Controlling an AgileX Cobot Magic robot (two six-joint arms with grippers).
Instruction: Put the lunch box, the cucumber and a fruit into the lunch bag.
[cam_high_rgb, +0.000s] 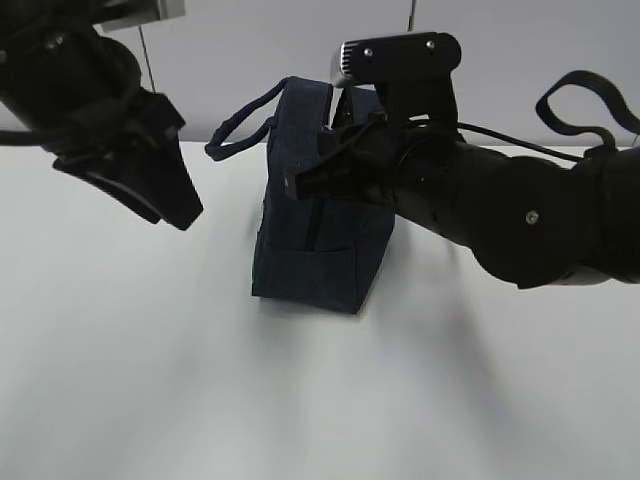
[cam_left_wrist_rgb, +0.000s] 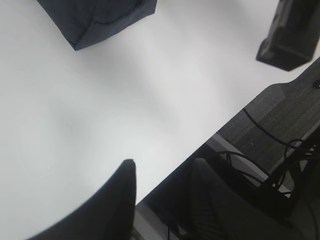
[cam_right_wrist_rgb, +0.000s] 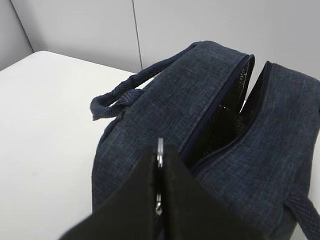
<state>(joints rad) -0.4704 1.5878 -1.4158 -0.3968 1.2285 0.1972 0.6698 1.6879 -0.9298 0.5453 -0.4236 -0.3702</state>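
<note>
Right wrist view shows my right claw (cam_right_wrist_rgb: 160, 185) pinched shut on the metal ring pull (cam_right_wrist_rgb: 160, 150) atop the lunch bag (cam_right_wrist_rgb: 210, 125), baring its mouth for loading, while my left claw (cam_high_rgb: 165, 185) hangs part-open beside it.

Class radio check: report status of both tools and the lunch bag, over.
Right tool shut on zipper ring pull. Left tool empty, partly open, clear of lunch bag. Bag zipper partly open. Nothing in the way.

Black glossy right arm (cam_high_rgb: 520, 215), small screws, looped black cable (cam_high_rgb: 585, 105), wedge jaws.
</note>
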